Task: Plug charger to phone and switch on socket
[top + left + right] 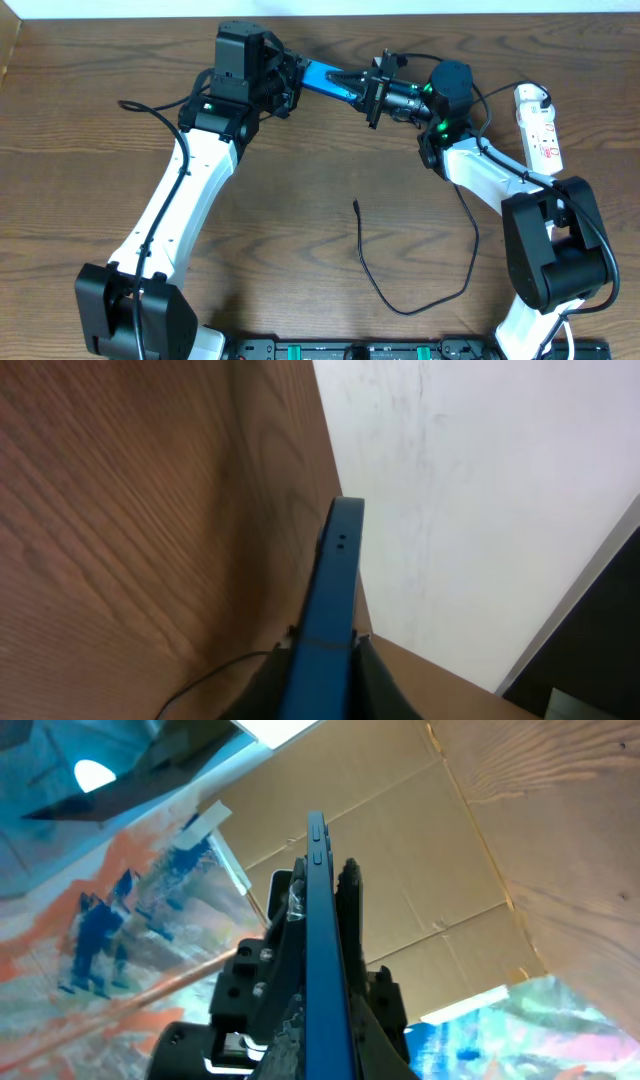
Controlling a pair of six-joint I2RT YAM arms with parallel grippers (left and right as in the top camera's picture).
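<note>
The phone (332,79) hangs above the surface (290,200) at 12 o'clock in the overhead view, a slanted blue bar pinched at one end by the left claw (295,80) and at the other by the right claw (378,90). Only that view shows the rest: the charger (362,250) lies with its tip near the centre and its black cable looping towards 5 o'clock, and the white socket (540,125) sits at 2 o'clock, well apart from the phone. The left wrist view has the phone (335,580) edge-on between that claw's fingers (265,685), over brown wood grain and a pale wall (480,490). The right wrist view shows the same thin blue edge (322,950) clamped in dark fingers (372,1030), with cardboard (400,850) and blue-and-orange painted panels behind.
</note>
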